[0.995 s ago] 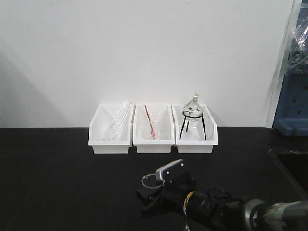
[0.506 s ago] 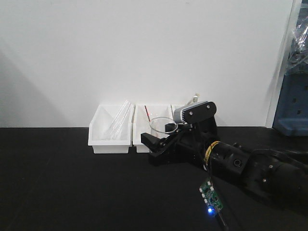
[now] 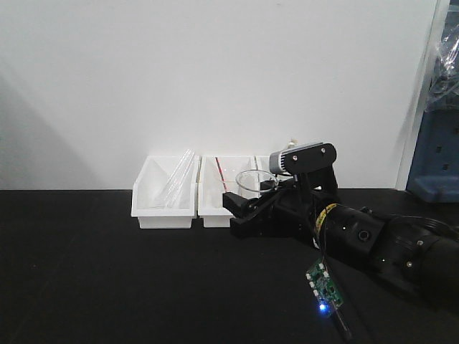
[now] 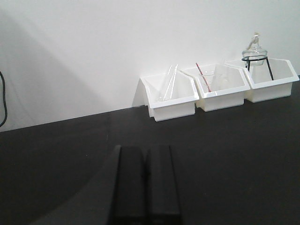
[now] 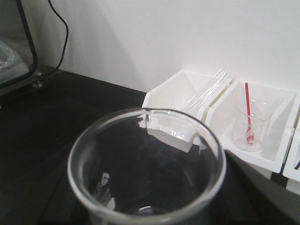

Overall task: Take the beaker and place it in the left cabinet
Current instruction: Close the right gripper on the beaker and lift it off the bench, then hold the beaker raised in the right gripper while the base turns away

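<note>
Two arms, one load: my right jaws are clamped on the beaker (image 3: 252, 179), upright and held clear of the bench (image 3: 107, 272), in front of the white bins (image 3: 165, 208). My left jaws are pressed together, empty.

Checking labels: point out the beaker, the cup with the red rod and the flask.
beaker (image 5: 146, 178): right wrist view, inner wall.
cup with red rod (image 5: 253, 130): right wrist view, glass body.
flask (image 4: 254, 49): left wrist view, bulb.

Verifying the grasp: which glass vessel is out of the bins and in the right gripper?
The empty lipped beaker, held by the right gripper. The cup with the red rod and the flask on its tripod sit in white bins.
</note>
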Tool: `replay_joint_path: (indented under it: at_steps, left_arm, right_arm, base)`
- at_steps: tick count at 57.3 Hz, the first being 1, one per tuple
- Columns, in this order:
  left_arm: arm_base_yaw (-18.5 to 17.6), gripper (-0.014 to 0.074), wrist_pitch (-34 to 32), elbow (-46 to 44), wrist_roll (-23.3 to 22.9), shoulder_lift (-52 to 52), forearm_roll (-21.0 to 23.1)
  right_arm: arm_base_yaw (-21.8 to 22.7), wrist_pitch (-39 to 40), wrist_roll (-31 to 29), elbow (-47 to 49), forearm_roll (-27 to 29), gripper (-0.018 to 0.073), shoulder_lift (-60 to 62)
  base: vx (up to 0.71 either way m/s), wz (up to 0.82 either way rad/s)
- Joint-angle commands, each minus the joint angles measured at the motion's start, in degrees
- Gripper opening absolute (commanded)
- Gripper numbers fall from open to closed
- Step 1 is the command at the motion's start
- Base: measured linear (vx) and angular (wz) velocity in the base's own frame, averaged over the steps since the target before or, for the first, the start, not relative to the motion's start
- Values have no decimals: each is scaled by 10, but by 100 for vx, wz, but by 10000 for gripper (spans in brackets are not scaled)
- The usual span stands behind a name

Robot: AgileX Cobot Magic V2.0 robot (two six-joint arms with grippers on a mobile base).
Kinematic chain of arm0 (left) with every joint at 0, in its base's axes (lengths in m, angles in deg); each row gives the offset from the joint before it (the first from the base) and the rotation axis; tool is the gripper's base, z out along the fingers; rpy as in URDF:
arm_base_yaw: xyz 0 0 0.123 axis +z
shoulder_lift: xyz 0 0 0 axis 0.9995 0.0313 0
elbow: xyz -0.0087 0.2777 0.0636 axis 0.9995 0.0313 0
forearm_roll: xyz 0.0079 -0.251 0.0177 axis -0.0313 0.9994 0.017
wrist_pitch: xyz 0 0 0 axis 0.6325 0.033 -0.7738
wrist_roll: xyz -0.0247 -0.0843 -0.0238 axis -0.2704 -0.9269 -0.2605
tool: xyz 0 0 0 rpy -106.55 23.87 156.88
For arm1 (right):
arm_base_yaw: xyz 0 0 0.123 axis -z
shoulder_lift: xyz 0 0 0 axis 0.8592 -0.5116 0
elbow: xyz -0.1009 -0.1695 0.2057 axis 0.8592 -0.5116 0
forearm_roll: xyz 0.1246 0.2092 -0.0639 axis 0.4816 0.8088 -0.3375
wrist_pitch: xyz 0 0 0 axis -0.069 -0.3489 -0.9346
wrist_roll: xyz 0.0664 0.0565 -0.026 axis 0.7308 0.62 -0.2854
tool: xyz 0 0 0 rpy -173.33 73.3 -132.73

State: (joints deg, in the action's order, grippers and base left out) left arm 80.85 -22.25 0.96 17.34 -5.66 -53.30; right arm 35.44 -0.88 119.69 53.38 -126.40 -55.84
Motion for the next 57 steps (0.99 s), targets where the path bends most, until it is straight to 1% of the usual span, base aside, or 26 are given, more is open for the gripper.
replay_joint_path:
  at_steps: [1, 57]
  left_arm:
    - [0, 1, -48, 9, -2, -10, 2]
    - [0, 1, -48, 9, -2, -10, 2]
  right_arm:
    - [2, 32, 0, 16, 8, -3, 26]
    - [2, 32, -1, 16, 8, -3, 25]
  base:
    - [0, 0]
    - [0, 0]
